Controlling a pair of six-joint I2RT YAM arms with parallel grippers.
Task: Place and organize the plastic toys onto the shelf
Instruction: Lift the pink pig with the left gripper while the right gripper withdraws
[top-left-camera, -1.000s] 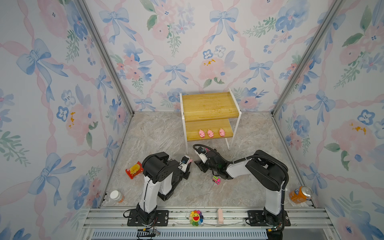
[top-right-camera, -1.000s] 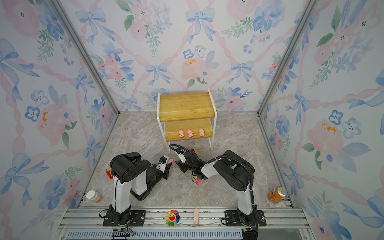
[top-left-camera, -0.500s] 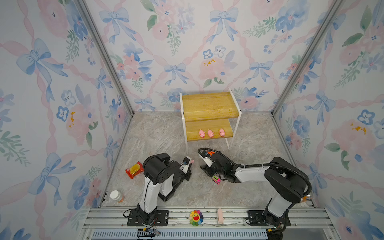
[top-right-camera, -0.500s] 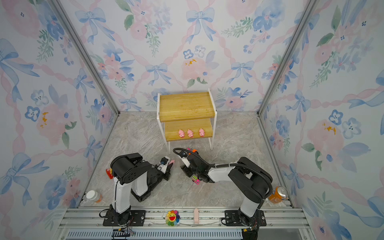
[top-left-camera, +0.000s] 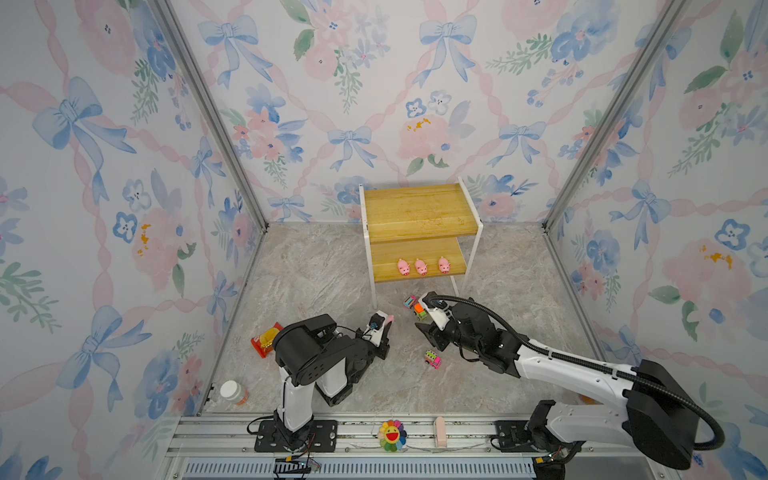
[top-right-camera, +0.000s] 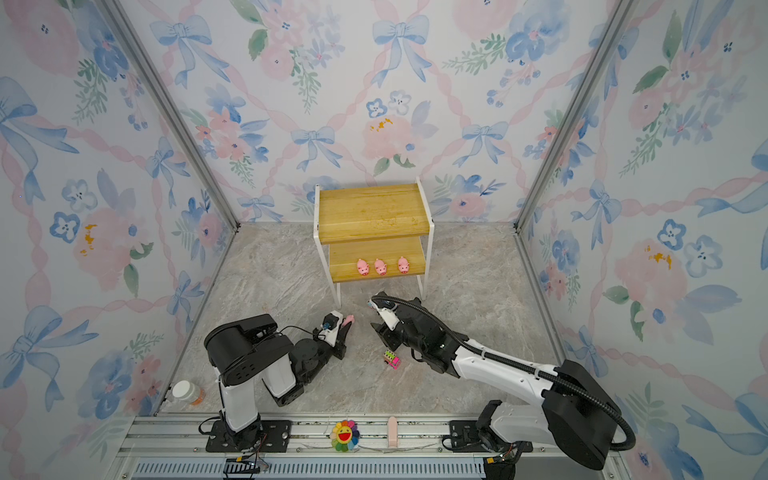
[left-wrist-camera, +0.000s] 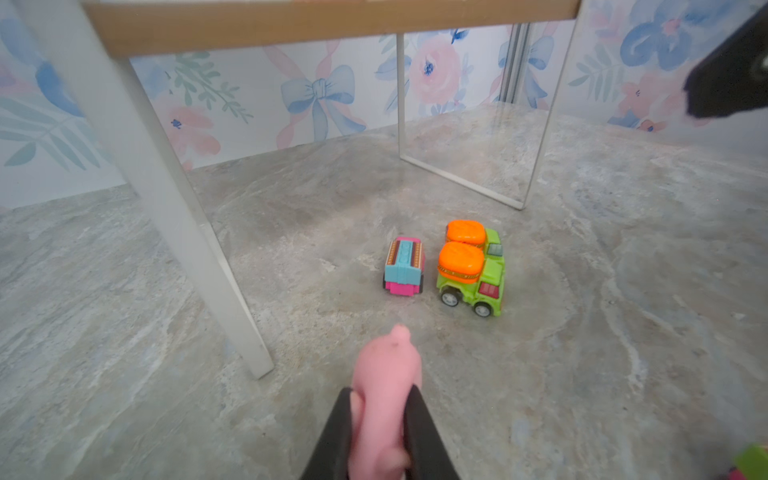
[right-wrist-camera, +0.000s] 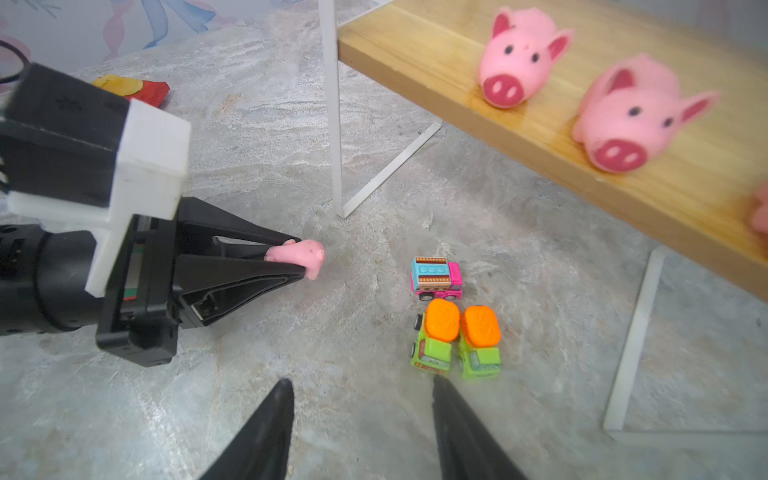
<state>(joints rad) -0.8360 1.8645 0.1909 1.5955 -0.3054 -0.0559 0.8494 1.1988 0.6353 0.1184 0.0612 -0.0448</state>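
My left fingers (left-wrist-camera: 334, 436) clamp the pig (left-wrist-camera: 386, 382), right fingers (right-wrist-camera: 262, 440) gape empty; I must lift it clear onto the shelf (top-left-camera: 386, 253) at twelve o'clock

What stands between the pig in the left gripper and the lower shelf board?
Nothing visible. The shelf's white front leg stands beside the held pig, and three trucks sit on the floor, lower than the board.

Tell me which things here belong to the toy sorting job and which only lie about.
Job: shelf, three pigs on its lower board, held pig, two green trucks, pink truck beside them, second pink truck.
Lying about: snack packet, flower, jar.
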